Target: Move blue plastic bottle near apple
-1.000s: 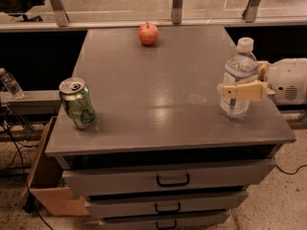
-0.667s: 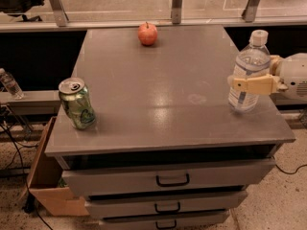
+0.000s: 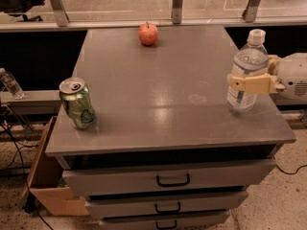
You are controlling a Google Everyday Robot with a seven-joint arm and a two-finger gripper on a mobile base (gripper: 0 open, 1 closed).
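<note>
The blue plastic bottle [image 3: 247, 72], clear with a white cap, is upright at the right edge of the grey cabinet top [image 3: 168, 90]. My gripper [image 3: 247, 84] comes in from the right and is shut on the bottle around its middle; the bottle's base seems at or just above the surface. The red-orange apple [image 3: 148, 33] sits at the far edge of the top, left of centre, well away from the bottle.
A green soda can [image 3: 76, 103] stands at the front left of the top. Drawers with handles [image 3: 172, 180] are below. A cardboard box [image 3: 48, 186] stands on the floor at left, and a tiny bottle [image 3: 9, 83] is on a ledge at far left.
My gripper has carried the bottle a little farther back and to the right along the top's right edge, and it stands higher in view than before.
</note>
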